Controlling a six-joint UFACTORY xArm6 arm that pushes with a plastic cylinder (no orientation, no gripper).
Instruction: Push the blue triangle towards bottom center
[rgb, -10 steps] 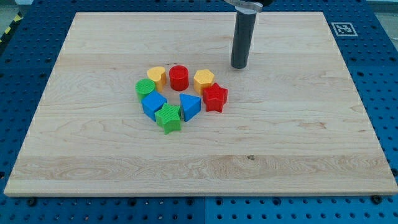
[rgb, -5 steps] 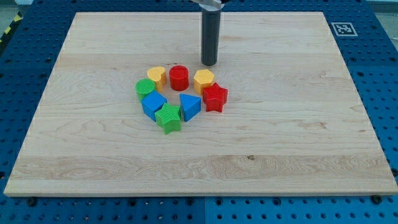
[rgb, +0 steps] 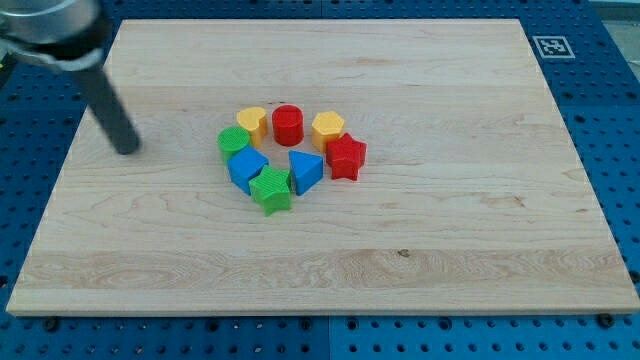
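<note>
The blue triangle (rgb: 305, 171) lies near the middle of the wooden board (rgb: 450, 230), inside a ring of blocks. It touches the green star (rgb: 271, 190) on its left and sits close to the red star (rgb: 346, 157) on its right. My tip (rgb: 127, 150) is far to the view's left of the ring, about level with the green cylinder (rgb: 234, 141), and touches no block.
The ring also holds a yellow heart (rgb: 251, 122), a red cylinder (rgb: 288, 124), a yellow hexagon (rgb: 327, 129) and a blue cube (rgb: 246, 167). A fiducial tag (rgb: 551, 46) sits at the board's top right corner.
My tip has swept from above the yellow hexagon far to the view's left and slightly down. No block has moved.
</note>
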